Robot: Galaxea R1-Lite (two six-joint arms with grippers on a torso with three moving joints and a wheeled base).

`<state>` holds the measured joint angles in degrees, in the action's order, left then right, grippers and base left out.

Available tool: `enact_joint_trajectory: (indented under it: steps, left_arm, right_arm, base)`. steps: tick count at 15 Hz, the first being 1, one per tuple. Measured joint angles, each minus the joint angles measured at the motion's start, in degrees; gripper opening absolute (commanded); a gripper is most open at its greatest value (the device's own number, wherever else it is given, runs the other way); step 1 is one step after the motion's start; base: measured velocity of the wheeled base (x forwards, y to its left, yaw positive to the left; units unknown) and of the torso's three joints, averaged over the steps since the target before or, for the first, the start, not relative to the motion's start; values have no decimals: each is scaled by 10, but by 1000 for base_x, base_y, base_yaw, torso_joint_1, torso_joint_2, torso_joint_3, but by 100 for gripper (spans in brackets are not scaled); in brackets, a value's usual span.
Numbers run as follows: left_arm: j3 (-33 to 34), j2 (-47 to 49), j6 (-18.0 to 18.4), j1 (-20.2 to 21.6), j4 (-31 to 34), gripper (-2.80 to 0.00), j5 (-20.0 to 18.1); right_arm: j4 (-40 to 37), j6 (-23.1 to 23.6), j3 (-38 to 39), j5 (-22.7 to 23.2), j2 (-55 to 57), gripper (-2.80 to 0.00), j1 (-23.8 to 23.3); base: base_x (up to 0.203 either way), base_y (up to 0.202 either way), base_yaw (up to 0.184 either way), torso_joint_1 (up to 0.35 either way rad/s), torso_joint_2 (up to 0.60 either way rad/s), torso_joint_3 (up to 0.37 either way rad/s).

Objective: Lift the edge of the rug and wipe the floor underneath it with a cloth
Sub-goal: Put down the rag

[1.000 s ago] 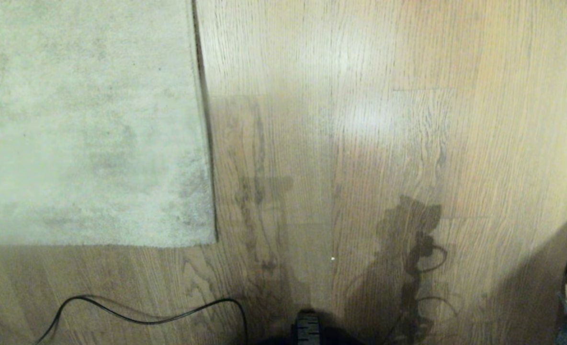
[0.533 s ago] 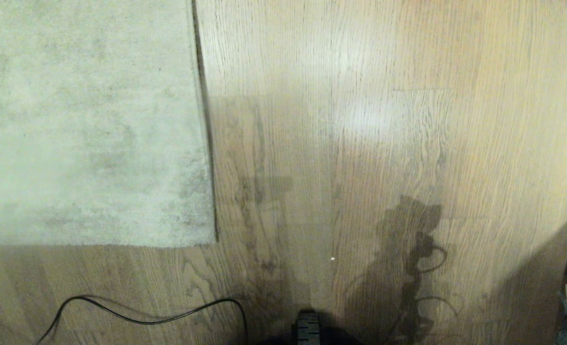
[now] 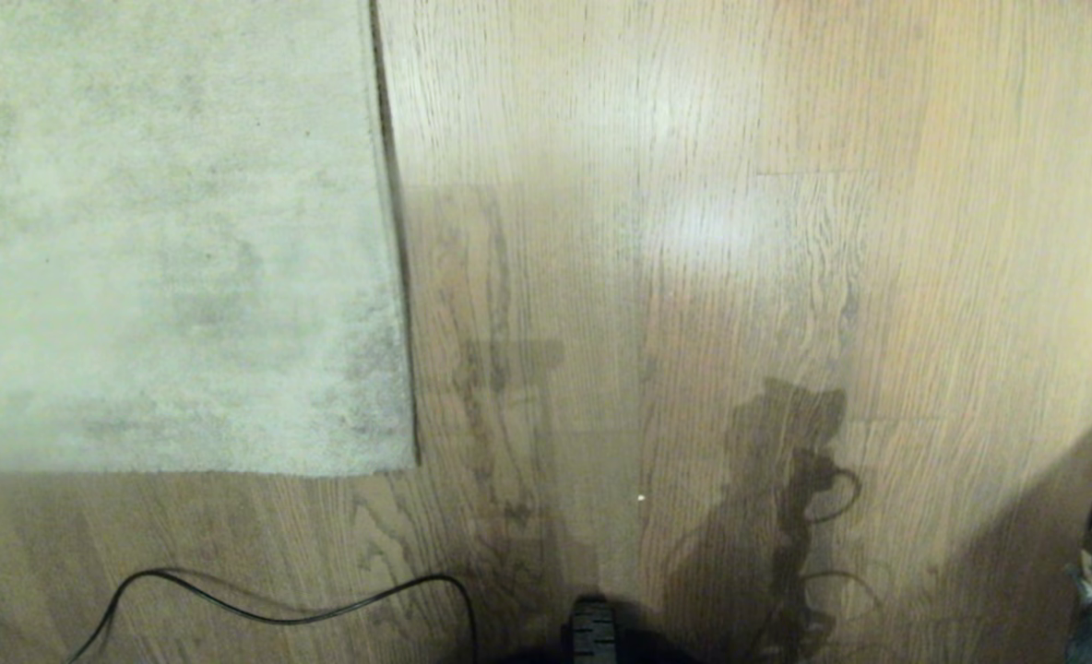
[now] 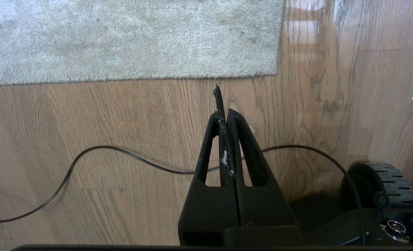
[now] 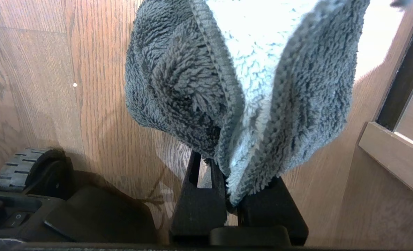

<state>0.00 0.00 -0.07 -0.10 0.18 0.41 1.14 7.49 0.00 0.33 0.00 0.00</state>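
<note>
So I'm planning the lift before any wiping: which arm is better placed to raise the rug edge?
Left, probably. The left gripper is shut on a thin dark strip, pointing toward the rug edge lying flat just past a black cable. The right gripper is shut on the cloth, over bare floor.

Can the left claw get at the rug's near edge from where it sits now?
Probably yes: the left claw sits shut, apart from the rug edge, with bare floor between. The black cable lies nearer the base.
</note>
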Motion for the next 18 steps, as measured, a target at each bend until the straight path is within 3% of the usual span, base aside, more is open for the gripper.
enact_joint_trajectory:
  steps: [5, 9, 12, 18]
  left_arm:
    - [0, 0, 0, 0, 0, -280, 0]
    - [0, 0, -1, 0, 0, -280, 0]
    - [0, 0, -1, 0, 0, -280, 1]
    - [0, 0, 0, 0, 0, -280, 1]
  right_arm:
    - [-2, 1, -17, 4, 27, -280, 0]
    - [65, -17, -92, 8, 165, -280, 4]
    - [174, -21, -125, 9, 313, -280, 5]
    - [522, -30, -177, 10, 679, -280, 1]
  base:
    - [0, 0, 0, 0, 0, 0]
    - [0, 0, 0, 0, 0, 0]
    - [0, 0, 0, 0, 0, 0]
    - [0, 0, 0, 0, 0, 0]
